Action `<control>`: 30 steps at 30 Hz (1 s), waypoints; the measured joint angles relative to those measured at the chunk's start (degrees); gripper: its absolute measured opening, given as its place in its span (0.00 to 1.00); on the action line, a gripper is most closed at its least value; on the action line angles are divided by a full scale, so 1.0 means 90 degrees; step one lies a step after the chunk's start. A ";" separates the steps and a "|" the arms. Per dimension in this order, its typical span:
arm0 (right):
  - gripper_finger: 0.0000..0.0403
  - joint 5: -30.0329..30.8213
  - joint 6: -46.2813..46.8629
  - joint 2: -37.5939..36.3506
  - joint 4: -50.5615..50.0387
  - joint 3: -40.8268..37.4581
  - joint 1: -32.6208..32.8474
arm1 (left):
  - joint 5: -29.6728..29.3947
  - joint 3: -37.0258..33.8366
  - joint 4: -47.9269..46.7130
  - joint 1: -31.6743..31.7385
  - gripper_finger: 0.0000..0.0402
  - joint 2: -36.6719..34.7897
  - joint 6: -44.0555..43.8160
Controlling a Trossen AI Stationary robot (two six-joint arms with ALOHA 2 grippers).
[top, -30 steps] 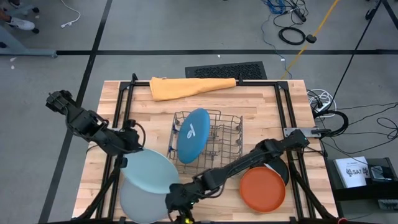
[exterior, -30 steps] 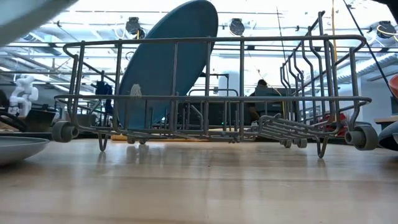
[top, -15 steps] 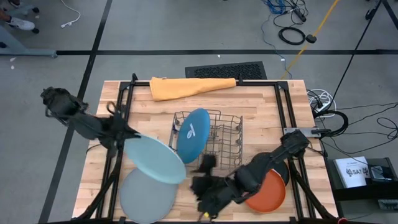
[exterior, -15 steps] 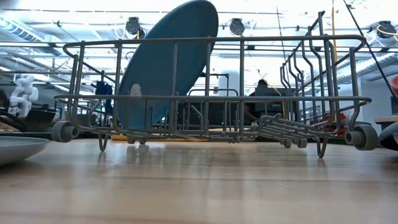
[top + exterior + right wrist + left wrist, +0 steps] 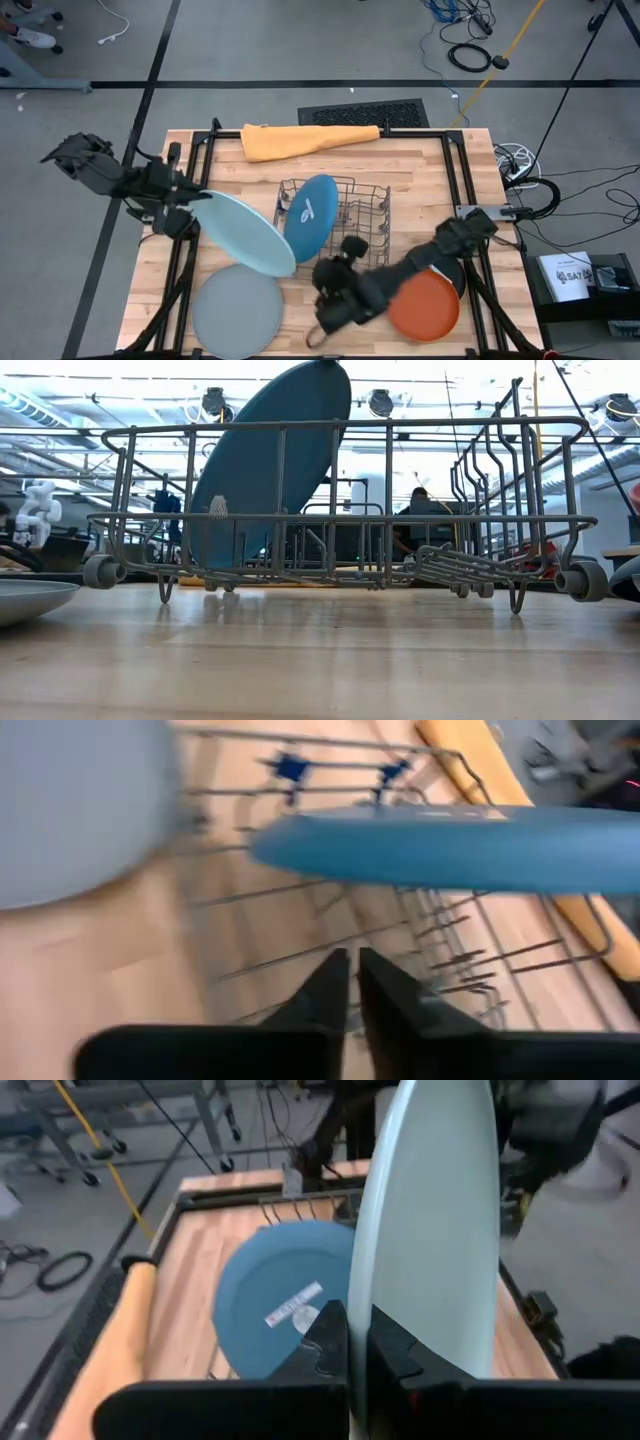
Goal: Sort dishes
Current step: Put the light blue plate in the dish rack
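My left gripper [image 5: 192,205] is shut on a large light blue plate [image 5: 245,235], which it holds above the table's left half, tipped up on edge. A grey plate [image 5: 238,312] lies flat on the table below it. A blue plate [image 5: 310,217] stands on edge in the wire rack [image 5: 365,215], leaning against its wires [image 5: 270,470]. An orange plate [image 5: 425,305] lies at the near right, and a black plate [image 5: 448,272] shows partly under my right arm. My right gripper [image 5: 328,278] hovers shut and empty just in front of the rack [image 5: 352,970]. My left gripper pinches the light blue plate's rim [image 5: 372,1295] between its two fingers [image 5: 325,1342], at the plate's left end. The fingers come level from the table's left. The plate is lifted clear of the grey plate and stands tilted on edge, stretching away from the fingers toward the rack.
A folded orange cloth [image 5: 310,138] lies along the far edge behind the rack. Black frame rails [image 5: 195,160] run along the table's left and right sides. Bare wood shows between the rack and the near edge [image 5: 320,660].
My left gripper has risen and drawn back toward the table's left and far edge, lifting the light blue plate off the grey plate and tipping it up on edge. My right gripper has moved from the near edge up and toward the rack.
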 joint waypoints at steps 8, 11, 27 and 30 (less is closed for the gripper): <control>0.01 -0.0090 -0.0086 0.0072 -0.0265 -0.0002 -0.0950 | -0.0020 0.0000 0.0119 -0.0007 0.00 0.0012 0.0002; 0.00 0.0085 -0.0387 0.0072 -0.0150 -0.0002 -0.1238 | -0.0018 0.0000 0.0109 -0.0007 0.00 0.0017 0.0011; 0.00 0.0014 -0.4163 0.0072 0.3128 -0.0002 -0.1937 | 0.0296 -0.0010 0.0694 -0.0007 0.00 -0.0457 0.0024; 0.00 -0.0100 -0.4641 0.0082 0.3532 -0.0002 -0.2002 | 0.0239 -0.0007 0.0747 -0.0006 0.00 -0.0549 0.0110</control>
